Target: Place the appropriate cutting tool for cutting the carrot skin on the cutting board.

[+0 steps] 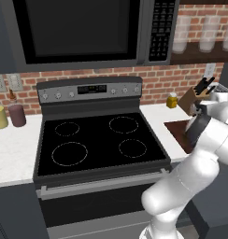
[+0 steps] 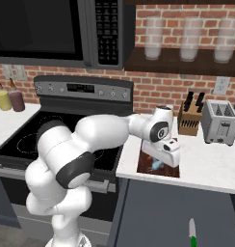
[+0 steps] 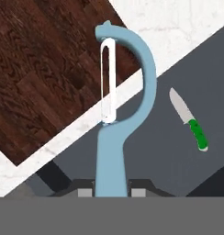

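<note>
Peeler (image 3: 114,133) sits nearest the hand camera, handle clamped between the closed gripper (image 3: 112,190) tips, head and silvery blade pointing away from the hand. Its long axis runs straight out from the gripper. In the hand view the blade end overlaps the near edge of the board (image 3: 45,78), while the handle and the fingers hang over the counter's front lip and the open dark drawer beyond it. So the board lies ahead of the tool and to its blade side, toward the back of the counter.

Right base view puts the gripper (image 2: 160,161) low over the board (image 2: 144,166), near its front edge, with a light blue bit of the peeler (image 2: 156,165) showing under the hand. Can't tell if the peeler touches the wood yet.

Judgement: the move needs a short push inward, away from the counter edge, so the whole tool is over the board before release. Letting go here risks it tipping off the front.

Green-handled knife (image 3: 191,121) lies in the open drawer, well apart. Carrot isn't clear enough to place.
</note>
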